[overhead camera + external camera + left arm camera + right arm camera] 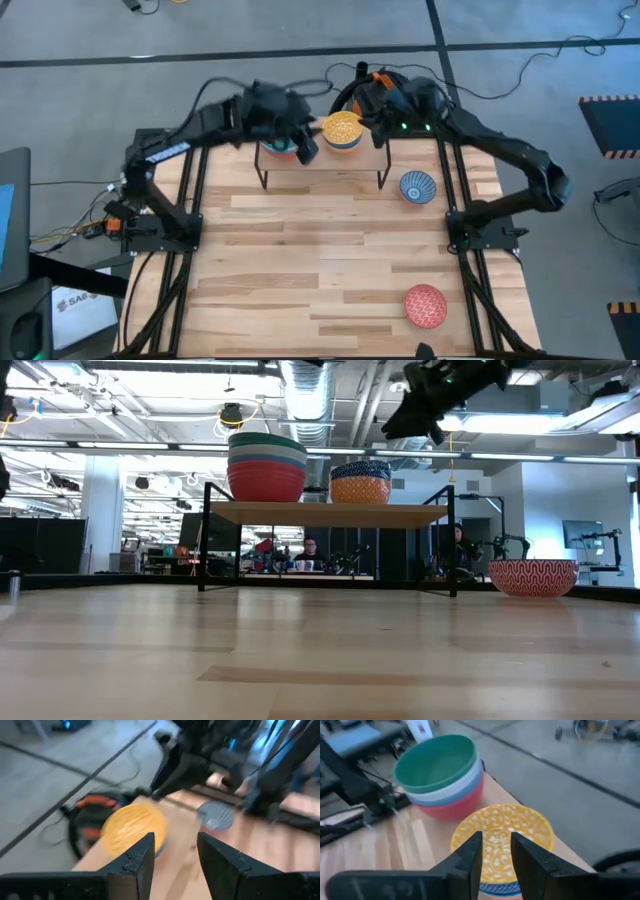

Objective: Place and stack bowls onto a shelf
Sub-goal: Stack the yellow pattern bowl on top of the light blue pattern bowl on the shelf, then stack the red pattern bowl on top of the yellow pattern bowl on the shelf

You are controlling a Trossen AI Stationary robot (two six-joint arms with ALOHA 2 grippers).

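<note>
Directly above the yellow bowl (502,837) stacked on the shelf (330,513), right gripper (495,851) with fingers slightly parted, empty; left gripper (175,855) beside it, likewise parted and empty.

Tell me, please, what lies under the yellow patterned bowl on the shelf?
Under the yellow patterned bowl a blue bowl shows only as a rim; its inside is covered. Both rest on the shelf.

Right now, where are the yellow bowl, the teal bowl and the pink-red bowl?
yellow bowl (502,835), right wrist view, patterned inside.
teal bowl (434,762), right wrist view, inside.
pink-red bowl (426,305), high view, centre.
</note>
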